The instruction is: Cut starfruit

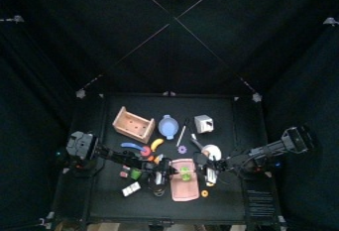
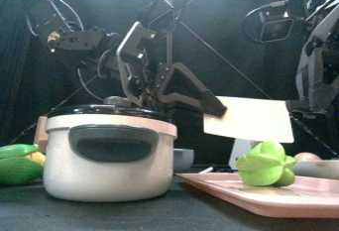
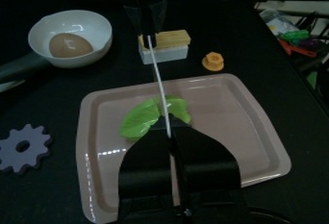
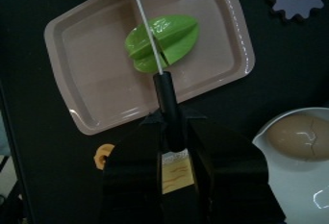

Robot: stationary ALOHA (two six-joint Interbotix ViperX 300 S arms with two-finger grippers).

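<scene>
The yellow-green starfruit [image 3: 139, 122] lies in the middle of the pink board [image 3: 244, 141]; it also shows in the right wrist view [image 4: 187, 37] and the front view [image 2: 265, 164]. A knife with a white blade [image 2: 252, 116] hangs over it, lower edge at the fruit's top. I cannot tell whether they touch. My right gripper [image 4: 170, 139] is shut on the knife's black handle [image 4: 164, 98]. My left gripper [image 3: 167, 143] is shut on the blade's other end, with the thin edge [image 3: 154, 74] running away over the fruit.
A white pot with a black lid [image 2: 109, 151] stands close at the table's front left. Beyond the board lie a white bowl [image 3: 71, 34], a yellow block [image 3: 167, 43] and an orange piece [image 3: 213, 61]. A purple gear [image 3: 26, 149] lies beside the board.
</scene>
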